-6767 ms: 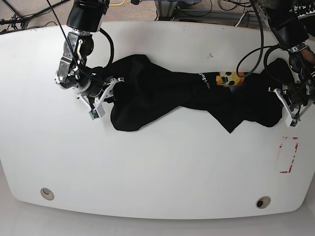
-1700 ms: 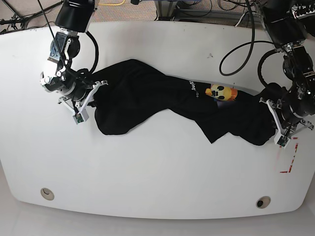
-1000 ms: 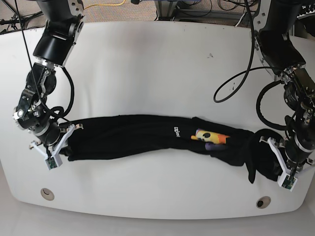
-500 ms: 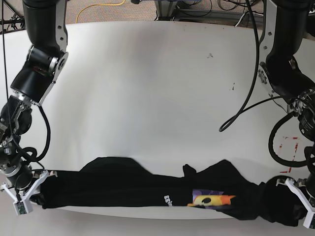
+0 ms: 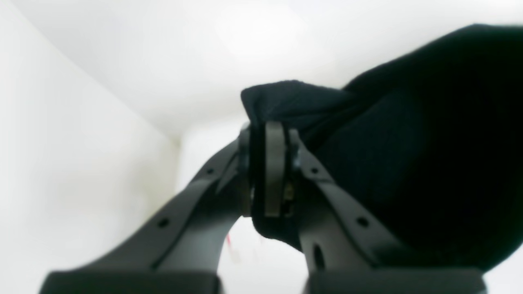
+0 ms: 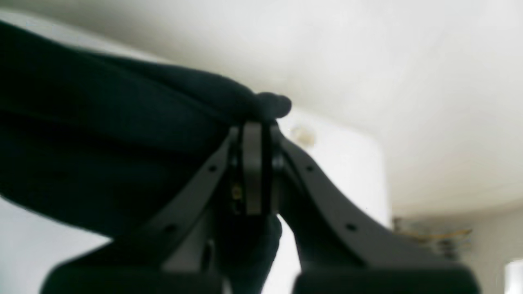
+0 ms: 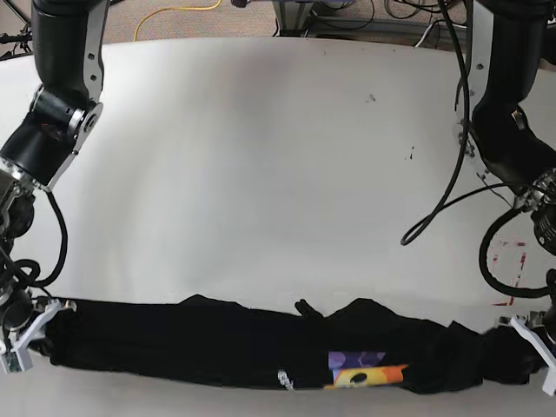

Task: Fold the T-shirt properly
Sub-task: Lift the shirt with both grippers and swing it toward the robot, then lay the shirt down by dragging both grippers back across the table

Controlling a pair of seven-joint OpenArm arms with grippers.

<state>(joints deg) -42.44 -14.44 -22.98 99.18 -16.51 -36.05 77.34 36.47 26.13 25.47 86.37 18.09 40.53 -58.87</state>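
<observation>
Left wrist: left gripper (image 5: 267, 171) fingers (image 5: 273, 167) clamped tight on a fold of the large black cloth T-shirt (image 5: 408, 163).

Right wrist: right gripper (image 6: 253, 171) likewise pinched on cloth.

Base: stretched as a wide band held up between the grippers; could slip off, or bunched folds might stay unflattened.

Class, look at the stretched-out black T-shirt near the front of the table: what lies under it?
The T-shirt hangs stretched between the left hand and the right hand, both shut on its ends. The white table shows behind it. Whether cloth touches the table, or anything lies beneath, is covered.
</observation>
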